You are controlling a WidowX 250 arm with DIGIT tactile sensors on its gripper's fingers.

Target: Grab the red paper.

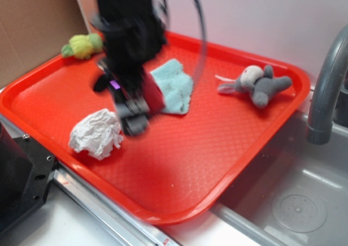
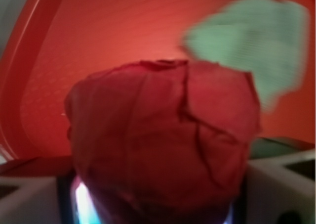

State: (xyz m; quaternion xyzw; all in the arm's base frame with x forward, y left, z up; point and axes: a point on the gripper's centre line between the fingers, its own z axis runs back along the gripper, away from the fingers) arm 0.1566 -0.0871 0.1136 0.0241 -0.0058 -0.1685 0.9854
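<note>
The red paper (image 1: 154,90), a dark crimson wrinkled ball, sits between the fingers of my gripper (image 1: 142,107), which is shut on it. The black arm reaches down from the top of the exterior view and is blurred by motion. The ball seems held a little above the orange-red tray (image 1: 217,148), next to the light blue cloth (image 1: 175,86). In the wrist view the red paper (image 2: 163,135) fills the middle. The grey fingers (image 2: 281,184) flank it at the lower corners, with my gripper (image 2: 158,206) closed around its base.
On the tray lie a white crumpled paper ball (image 1: 97,133) at the front left, a grey plush animal (image 1: 258,84) at the right and a green-yellow plush (image 1: 82,45) at the back left. A grey faucet (image 1: 326,88) and a sink (image 1: 296,208) lie to the right.
</note>
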